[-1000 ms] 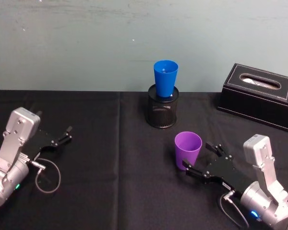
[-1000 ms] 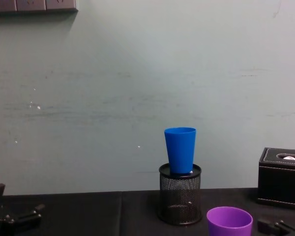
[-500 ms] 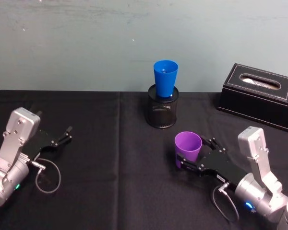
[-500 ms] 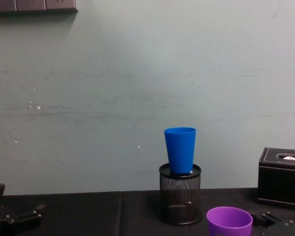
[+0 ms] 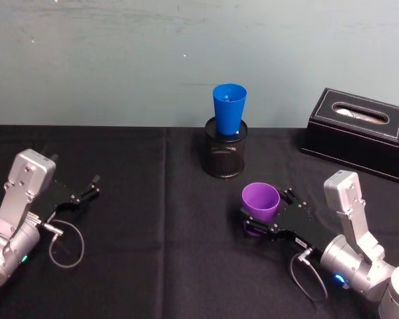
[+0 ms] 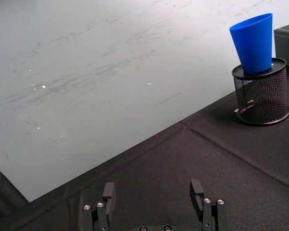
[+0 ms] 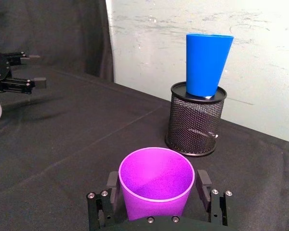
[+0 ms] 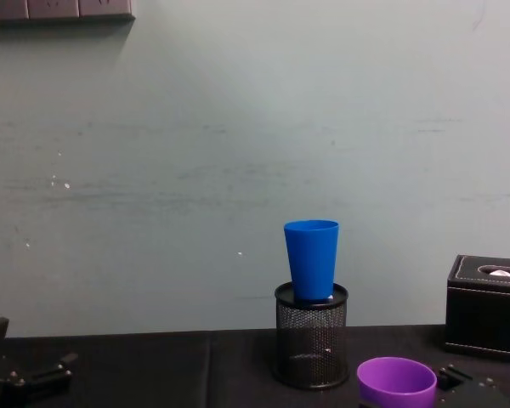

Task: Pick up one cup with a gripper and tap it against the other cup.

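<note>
Black tabletop (image 5: 153, 266): we see purple cup (image 5: 261, 201) upright between spread fingers of our right hand (image 7: 157, 184), nothing gripped. Beyond, blue cup (image 5: 229, 108) stands on mesh holder (image 5: 225, 156); bare tabletop between. Our left hand (image 5: 90, 187) open, far left.

purple cup (image 5: 261, 201), holder (image 5: 225, 157), box (image 5: 359, 133) on table (image 5: 146, 199)

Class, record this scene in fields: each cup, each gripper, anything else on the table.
blue cup: upright on top of the black mesh holder
purple cup: upright on the black table, nearer the robot than the holder
right gripper: open, a finger on each side of the purple cup
left gripper: open, parked at the table's left
other: black tissue box, far right
</note>
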`<act>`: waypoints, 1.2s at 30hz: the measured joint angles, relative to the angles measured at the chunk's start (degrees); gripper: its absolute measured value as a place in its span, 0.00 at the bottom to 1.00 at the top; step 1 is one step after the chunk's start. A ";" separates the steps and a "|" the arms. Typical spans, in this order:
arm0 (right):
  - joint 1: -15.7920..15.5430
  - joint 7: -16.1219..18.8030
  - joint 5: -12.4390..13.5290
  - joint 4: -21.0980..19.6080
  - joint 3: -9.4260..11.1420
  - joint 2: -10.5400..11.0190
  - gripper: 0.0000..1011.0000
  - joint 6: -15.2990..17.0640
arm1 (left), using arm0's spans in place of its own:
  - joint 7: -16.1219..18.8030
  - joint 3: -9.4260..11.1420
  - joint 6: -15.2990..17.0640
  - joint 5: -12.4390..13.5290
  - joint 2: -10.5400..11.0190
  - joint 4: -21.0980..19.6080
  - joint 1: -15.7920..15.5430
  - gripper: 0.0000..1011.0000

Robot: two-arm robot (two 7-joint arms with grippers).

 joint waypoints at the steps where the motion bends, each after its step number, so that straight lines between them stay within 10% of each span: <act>1: -0.02 -0.01 0.00 -0.03 0.00 0.02 0.99 0.00 | 0.00 0.00 0.00 0.00 0.00 0.00 0.00 1.00; 36: -0.34 -0.51 0.05 -0.58 -0.09 0.32 0.72 0.09 | 0.00 0.00 0.00 0.00 0.00 0.00 0.00 1.00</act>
